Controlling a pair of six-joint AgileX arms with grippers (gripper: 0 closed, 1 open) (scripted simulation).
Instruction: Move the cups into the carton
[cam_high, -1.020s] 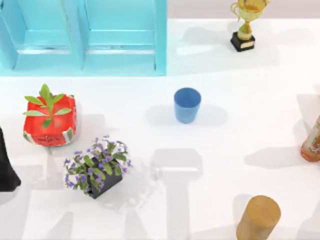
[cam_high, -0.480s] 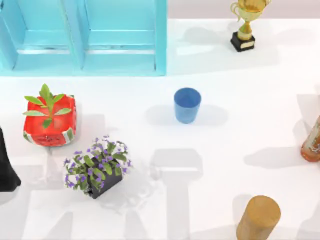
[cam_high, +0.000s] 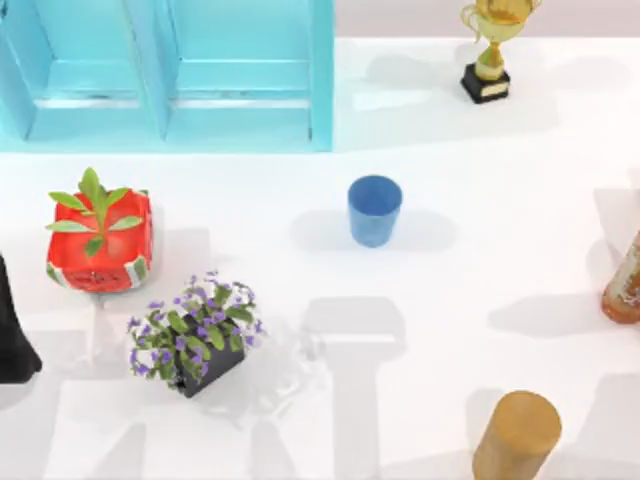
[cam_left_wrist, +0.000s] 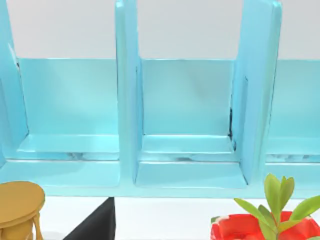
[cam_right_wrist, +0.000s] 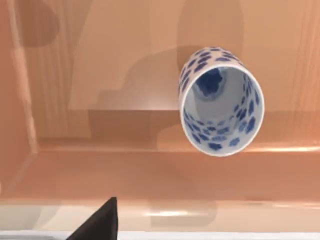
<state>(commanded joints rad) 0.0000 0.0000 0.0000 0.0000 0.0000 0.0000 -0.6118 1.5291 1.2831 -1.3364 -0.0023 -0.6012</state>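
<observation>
Claw states cannot be told for either arm. One patterned cup (cam_right_wrist: 220, 100) is seen inside a brown carton (cam_right_wrist: 75, 165); the blue cup (cam_high: 374, 210) is left at mid-frame on the worktop (cam_high: 480, 250).

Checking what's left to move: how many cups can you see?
2. The blue cup stands mid-table, below the light-blue shelf. The patterned cup sits inside an orange-brown box in the right wrist view.

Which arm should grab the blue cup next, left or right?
Probably right: its wrist camera looks into the carton with the patterned cup inside, and the blue cup stands slightly right of the table's centre.
</observation>
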